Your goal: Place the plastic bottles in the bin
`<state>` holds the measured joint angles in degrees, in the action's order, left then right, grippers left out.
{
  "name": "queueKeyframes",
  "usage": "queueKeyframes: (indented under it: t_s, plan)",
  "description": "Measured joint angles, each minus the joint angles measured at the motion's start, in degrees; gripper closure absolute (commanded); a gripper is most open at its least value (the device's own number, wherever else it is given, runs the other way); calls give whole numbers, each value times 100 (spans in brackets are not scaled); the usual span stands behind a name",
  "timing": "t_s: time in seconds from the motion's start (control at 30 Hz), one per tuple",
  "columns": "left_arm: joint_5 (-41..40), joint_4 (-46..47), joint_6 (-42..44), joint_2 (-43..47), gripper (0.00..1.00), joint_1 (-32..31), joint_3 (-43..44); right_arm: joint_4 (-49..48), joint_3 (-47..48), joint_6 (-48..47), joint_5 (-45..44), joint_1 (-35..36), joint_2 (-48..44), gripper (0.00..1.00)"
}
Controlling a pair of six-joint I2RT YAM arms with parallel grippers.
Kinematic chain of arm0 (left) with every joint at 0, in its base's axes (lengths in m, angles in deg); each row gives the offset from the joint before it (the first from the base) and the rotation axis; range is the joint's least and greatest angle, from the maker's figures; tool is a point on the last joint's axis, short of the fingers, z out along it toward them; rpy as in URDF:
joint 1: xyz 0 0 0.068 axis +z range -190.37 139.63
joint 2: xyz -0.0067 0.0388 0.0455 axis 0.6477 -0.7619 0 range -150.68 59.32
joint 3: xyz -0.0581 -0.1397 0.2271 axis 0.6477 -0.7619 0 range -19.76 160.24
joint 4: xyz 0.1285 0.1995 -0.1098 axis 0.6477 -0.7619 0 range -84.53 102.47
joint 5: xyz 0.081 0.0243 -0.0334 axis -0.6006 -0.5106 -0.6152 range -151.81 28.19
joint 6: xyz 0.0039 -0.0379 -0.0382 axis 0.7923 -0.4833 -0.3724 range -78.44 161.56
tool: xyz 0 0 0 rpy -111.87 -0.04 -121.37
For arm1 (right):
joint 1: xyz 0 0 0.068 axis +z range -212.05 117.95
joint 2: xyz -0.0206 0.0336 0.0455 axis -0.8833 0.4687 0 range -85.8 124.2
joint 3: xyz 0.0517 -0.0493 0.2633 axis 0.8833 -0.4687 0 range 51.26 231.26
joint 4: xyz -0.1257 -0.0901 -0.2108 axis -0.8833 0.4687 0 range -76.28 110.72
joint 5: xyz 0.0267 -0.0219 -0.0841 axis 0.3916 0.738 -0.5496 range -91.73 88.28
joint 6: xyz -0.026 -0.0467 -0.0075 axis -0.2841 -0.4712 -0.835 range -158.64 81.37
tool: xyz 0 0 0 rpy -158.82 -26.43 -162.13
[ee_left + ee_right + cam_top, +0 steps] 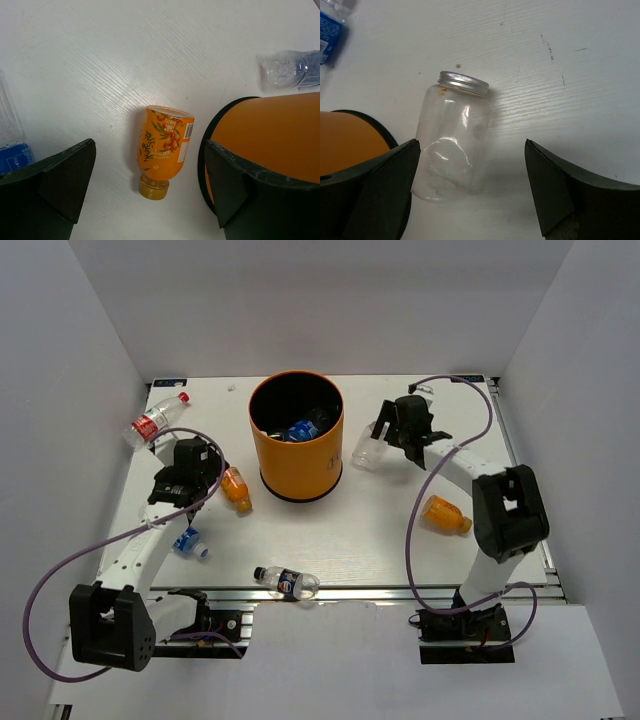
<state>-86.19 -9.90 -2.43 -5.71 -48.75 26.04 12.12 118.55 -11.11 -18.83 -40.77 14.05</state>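
The orange bin (296,435) stands at the back middle with several bottles inside it. My left gripper (213,480) is open above an orange bottle (236,489) lying left of the bin. In the left wrist view the bottle (165,147) lies between the fingers of the gripper (150,187), untouched, with the bin (270,135) to the right. My right gripper (388,436) is open over a clear jar (368,448) with a silver lid, right of the bin. In the right wrist view the jar (451,135) lies near the left finger of the gripper (470,192).
Loose on the table are a red-labelled bottle (155,420) at the back left, a blue-labelled bottle (189,541), a dark-labelled bottle (287,582) near the front edge and a second orange bottle (446,514) at the right. White walls enclose the table.
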Motion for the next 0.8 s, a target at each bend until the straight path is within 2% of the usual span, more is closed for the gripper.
queueKeyframes:
  t_s: [0.2, 0.37, 0.47, 0.5, 0.63, 0.8]
  plan:
    - [-7, 208, -87, 140, 2, 0, -153, 17, 420, 225, 28, 9, 839, 11]
    - [-74, 341, -92, 140, 2, 0, -199, -28, 634, 398, 20, 61, 1189, 13]
    - [-79, 356, -90, 140, 2, 0, -251, 46, 632, 411, -59, 76, 1287, 21]
    - [-96, 358, -90, 144, 2, 0, -267, 61, 629, 417, -87, 76, 1316, 28]
    - [-146, 372, -87, 212, 2, 0, -363, 55, 595, 402, -254, 76, 1322, 48]
    - [-157, 446, -68, 286, 2, 0, -422, 46, 365, 254, -380, 76, 1113, 62]
